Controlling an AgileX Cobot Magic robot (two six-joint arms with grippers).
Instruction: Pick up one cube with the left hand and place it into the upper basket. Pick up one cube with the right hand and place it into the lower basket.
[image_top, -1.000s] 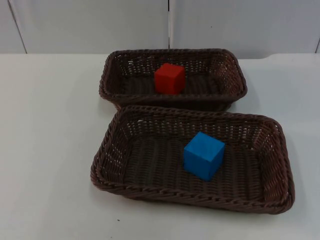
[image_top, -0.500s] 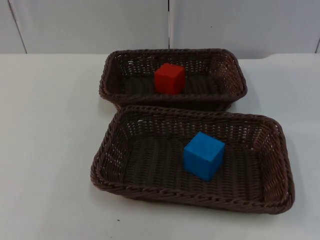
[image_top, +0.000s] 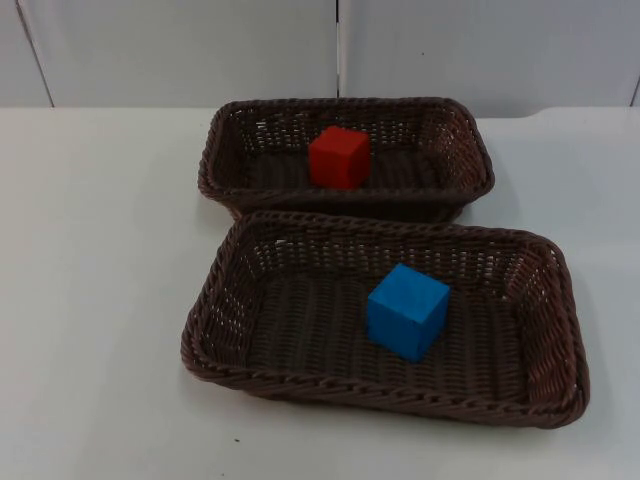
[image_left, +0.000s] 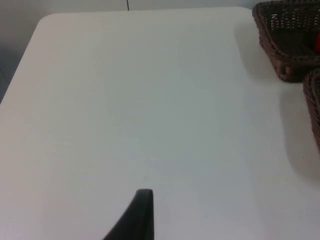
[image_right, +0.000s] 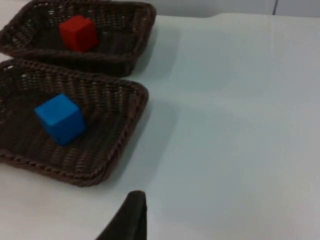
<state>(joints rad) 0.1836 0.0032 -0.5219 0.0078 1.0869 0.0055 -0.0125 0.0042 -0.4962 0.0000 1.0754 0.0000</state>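
Observation:
A red cube (image_top: 339, 157) rests inside the upper brown wicker basket (image_top: 345, 103), near its middle. A blue cube (image_top: 407, 311) lies in the lower, larger wicker basket (image_top: 380, 392), right of its centre. The right wrist view takes in both cubes, red cube (image_right: 78, 33) and blue cube (image_right: 60, 119), each in its basket. My left gripper (image_left: 142, 215) hangs over bare table well to the left of the baskets. My right gripper (image_right: 131, 215) hangs over bare table off the lower basket's right side. My left arm waits while my right arm moves, both holding nothing that I can see.
The white table (image_top: 90, 260) is bare on both sides of the baskets. The grey partition wall (image_top: 180, 50) stands right behind the upper basket. In the left wrist view the upper basket's corner (image_left: 285, 30) and the table's far rounded edge (image_left: 45, 20) appear.

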